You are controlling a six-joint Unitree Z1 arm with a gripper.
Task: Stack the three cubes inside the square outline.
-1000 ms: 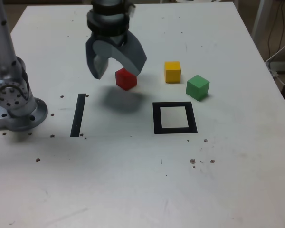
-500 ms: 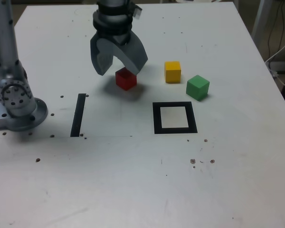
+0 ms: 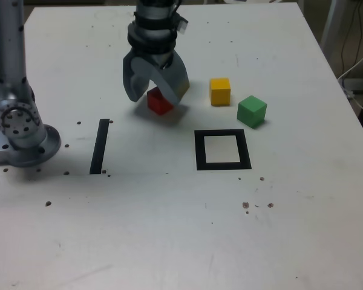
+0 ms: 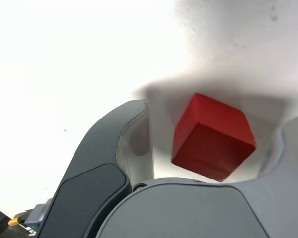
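The smooth, curved gripper (image 3: 154,96) is holding its fingers apart. The flat-sided red cube (image 4: 213,136) is sitting between them.

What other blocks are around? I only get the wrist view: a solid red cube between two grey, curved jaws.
Observer: The exterior view shows two more: a solid yellow cube to that view's right of the red cube, then a solid green cube farther right.
Operator: Where does the stack go, and is anything there?
Observer: A thick black square outline lies flat, below the yellow and green cubes in the exterior view. Its white centre holds no cube.
Operator: Could I mistake another dark mark for it?
Observer: There's a straight black stripe to the exterior view's left of the outline, but it encloses nothing.
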